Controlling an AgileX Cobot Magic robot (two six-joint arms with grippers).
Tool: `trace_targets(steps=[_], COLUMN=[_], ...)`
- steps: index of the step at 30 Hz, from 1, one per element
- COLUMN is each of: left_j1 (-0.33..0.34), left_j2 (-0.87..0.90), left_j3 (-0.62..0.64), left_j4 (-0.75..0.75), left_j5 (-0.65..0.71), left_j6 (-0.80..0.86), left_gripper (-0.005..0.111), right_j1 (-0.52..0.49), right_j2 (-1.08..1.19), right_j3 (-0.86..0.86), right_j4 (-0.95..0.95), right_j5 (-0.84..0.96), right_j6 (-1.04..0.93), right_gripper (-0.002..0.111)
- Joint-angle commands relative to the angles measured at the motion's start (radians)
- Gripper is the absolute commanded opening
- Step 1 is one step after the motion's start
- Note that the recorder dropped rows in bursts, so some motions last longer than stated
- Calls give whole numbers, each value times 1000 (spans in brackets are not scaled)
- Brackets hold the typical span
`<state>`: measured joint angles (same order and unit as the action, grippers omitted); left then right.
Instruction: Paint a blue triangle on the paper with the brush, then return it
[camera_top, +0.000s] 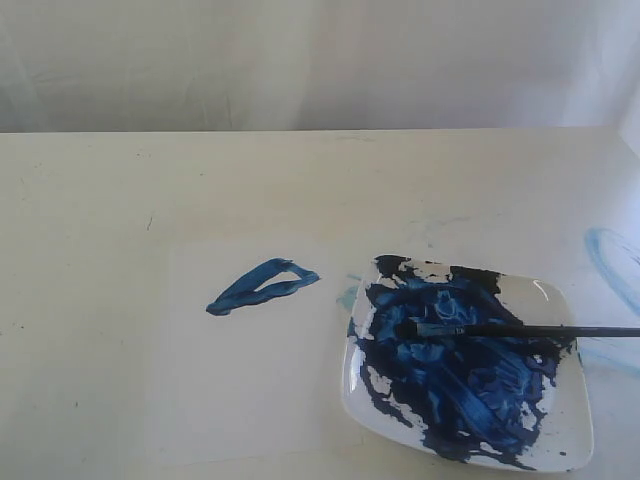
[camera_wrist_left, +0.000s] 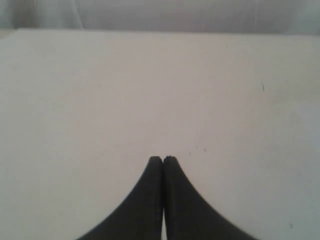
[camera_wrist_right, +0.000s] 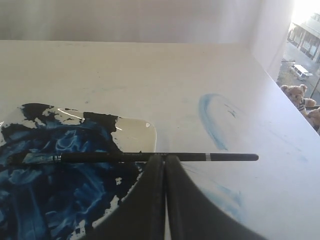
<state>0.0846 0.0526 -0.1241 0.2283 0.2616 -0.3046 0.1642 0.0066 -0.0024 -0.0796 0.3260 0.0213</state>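
The brush (camera_top: 520, 330) lies level across the plate (camera_top: 572, 440). Its blue-stained tip rests in the dark-blue paint near the plate's middle. Its black handle runs out over the plate's right rim and past the edge of the exterior view. My right gripper (camera_wrist_right: 164, 160) has its 2 jaws pressed fully together. The handle crosses exactly at their tips but is not clamped there, just outside the plate's rim. The triangle (camera_top: 262, 286) sits on the paper (camera_top: 250, 390), left of the plate and apart from it. It is 1 narrow, elongated outline of thick dark-blue strokes, with its long axis slanting down to the left. The paper lies flat on the table (camera_top: 100, 200). Its right edge is either just beside the plate or under it; I cannot tell which. A pale-blue curved smear (camera_top: 608, 258) marks the table to the right of the plate. My left gripper (camera_wrist_left: 162, 160) hangs over the table with its 2 jaws closed tip to tip, holding nothing.
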Motion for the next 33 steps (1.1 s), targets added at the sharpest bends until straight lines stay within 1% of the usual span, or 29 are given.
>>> trace_targets(steps=[1, 3, 7, 10, 12, 17, 27, 31, 33], left_j1=[3, 3, 3, 3, -1, -20, -20, -19, -19], left_j2=[-1, -1, -1, -20, -48, -53, -53, -53, -53], left_j3=[124, 124, 124, 124, 124, 124, 124, 124, 124], left_j4=[-45, -101, -122, -144, -146, -146, -146, -138, -124], left_j5=[-15, -10, -7, -7, -7, -11, -11, -14, -14], left_j6=[-19, -40, -89, -93, -93, -93, -93, -68, 21], left_gripper=[0, 0, 0, 0, 0, 0, 0, 0, 0], right_j1=[3, 3, 3, 3, 3, 3, 3, 3, 3], right_j2=[-7, -7, -7, -7, -7, -7, -7, -7, -7], right_j3=[2, 2, 2, 2, 2, 2, 2, 2, 2], right_j4=[0, 0, 0, 0, -1, -1, -1, -1, -1], right_j5=[-9, -9, -9, -9, -9, -9, -9, -9, -9], right_j6=[1, 1, 1, 1, 1, 1, 1, 1, 1], right_gripper=[0, 0, 0, 0, 0, 0, 0, 0, 0])
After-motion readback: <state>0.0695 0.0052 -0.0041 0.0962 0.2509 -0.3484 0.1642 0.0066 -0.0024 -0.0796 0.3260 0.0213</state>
